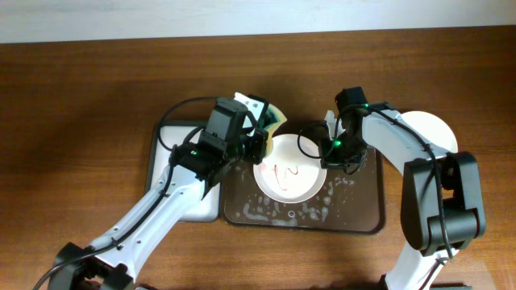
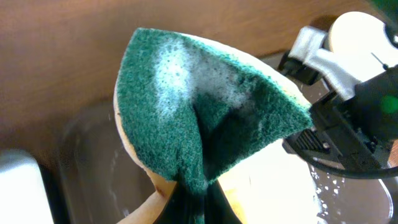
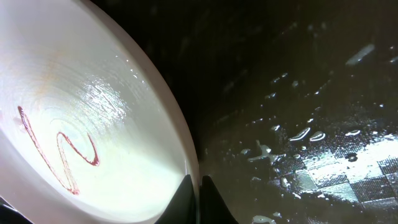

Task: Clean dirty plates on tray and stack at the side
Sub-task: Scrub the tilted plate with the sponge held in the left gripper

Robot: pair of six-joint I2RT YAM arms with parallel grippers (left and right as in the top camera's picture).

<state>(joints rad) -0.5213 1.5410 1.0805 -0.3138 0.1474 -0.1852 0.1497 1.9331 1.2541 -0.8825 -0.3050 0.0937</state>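
Note:
A white plate (image 1: 289,169) with a thin red smear lies on the dark tray (image 1: 355,217). My right gripper (image 1: 328,150) is shut on the plate's right rim; in the right wrist view the jaws (image 3: 199,196) pinch the rim of the plate (image 3: 93,118) above the wet tray (image 3: 311,124). My left gripper (image 1: 260,138) is shut on a folded green-and-yellow sponge (image 1: 272,119), held well above the plate's far left edge. In the left wrist view the foamy sponge (image 2: 205,106) fills the middle of the frame. Another white plate (image 1: 431,130) lies on the table at the right.
A smaller white rectangular tray (image 1: 173,141) sits left of the dark tray, under my left arm. Foam flecks cover the dark tray's front part. The right arm (image 2: 348,124) is close beside the sponge. The brown table extends all round.

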